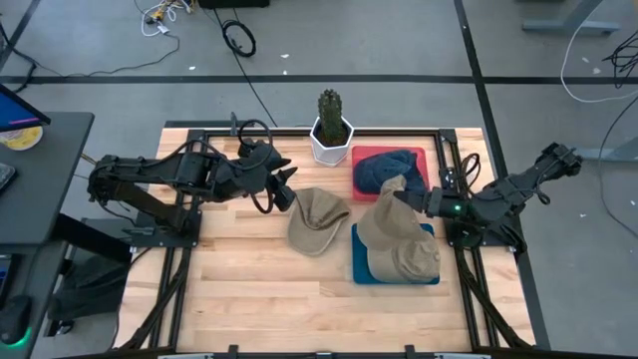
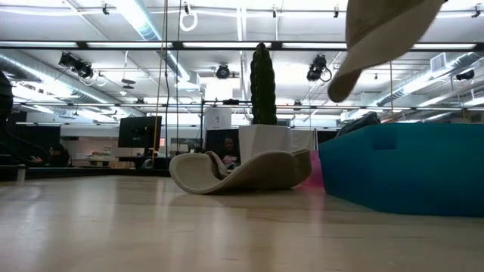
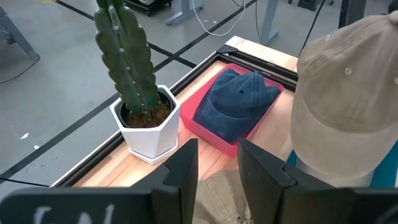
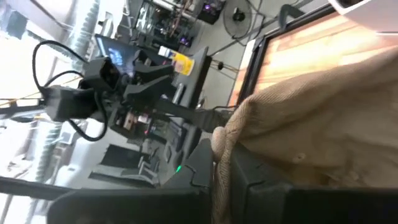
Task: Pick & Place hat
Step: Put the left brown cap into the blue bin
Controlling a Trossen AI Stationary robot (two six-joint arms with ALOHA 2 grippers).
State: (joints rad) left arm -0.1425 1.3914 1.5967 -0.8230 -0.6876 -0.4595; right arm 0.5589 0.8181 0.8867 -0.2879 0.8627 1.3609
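High view: I see the right gripper (image 1: 404,198) out over the table's right half, fingers closed on the fabric of a tan hat (image 1: 384,221). That hat hangs over the blue tray (image 1: 360,271). Behind it sits the red tray (image 1: 423,160) with a dark blue hat (image 1: 387,170) in it. A second tan hat (image 1: 317,219) lies loose on the wood near the table's middle. The left gripper (image 1: 286,185) hovers just beside that loose hat, toward the potted cactus (image 1: 331,127) at the back edge.

Low view: the loose tan hat (image 2: 242,172) rests on the tabletop, brim curled up, with the cactus (image 2: 263,85) standing behind it. The lifted tan hat (image 2: 382,38) hangs at the top right, clear of the blue tray (image 2: 401,168) below it.

Left wrist view: I look past the left fingers (image 3: 186,171), which stand partly apart with nothing between them. Ahead are the cactus (image 3: 127,62) in its white pot, the red tray (image 3: 200,122) with the dark blue hat (image 3: 242,102), and the held tan hat (image 3: 351,106).

Right wrist view: tan fabric (image 4: 305,137) is pinched between the right fingers (image 4: 249,180), bunched at the grip.
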